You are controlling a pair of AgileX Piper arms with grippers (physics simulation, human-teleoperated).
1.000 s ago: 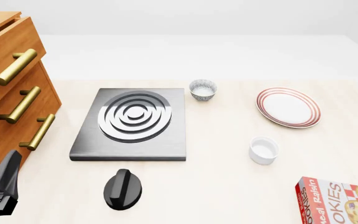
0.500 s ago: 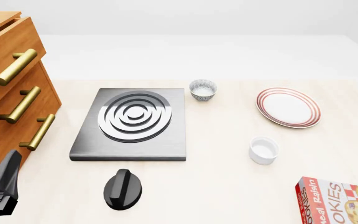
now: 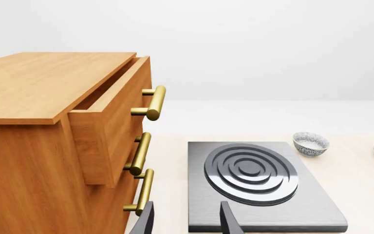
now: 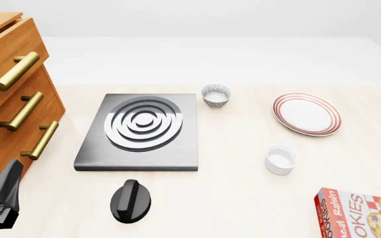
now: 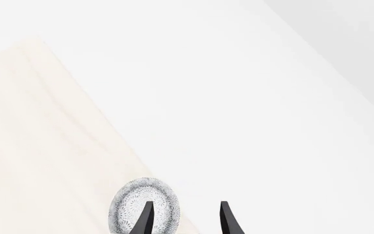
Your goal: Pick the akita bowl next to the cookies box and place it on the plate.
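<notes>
One akita bowl [image 4: 216, 95], speckled grey-white, stands beside the far right corner of the stove plate, far from the cookies box [image 4: 361, 213] at the near right. The plate [image 4: 307, 114], white with red rings, lies at the right. In the right wrist view a second speckled akita bowl [image 5: 161, 204] sits near the table's edge, partly behind one finger of my open right gripper [image 5: 185, 220]; no cookies box shows in that view. My left gripper [image 3: 185, 223] is open and holds nothing, low at the near left [image 4: 2, 196] by the drawers.
A wooden drawer cabinet [image 4: 8, 114] with brass handles fills the left, its top drawer pulled out. A grey stove plate [image 4: 88, 158] with a black knob [image 4: 130, 201] lies in the middle. A plain white cup [image 4: 280, 159] stands between plate and cookies box.
</notes>
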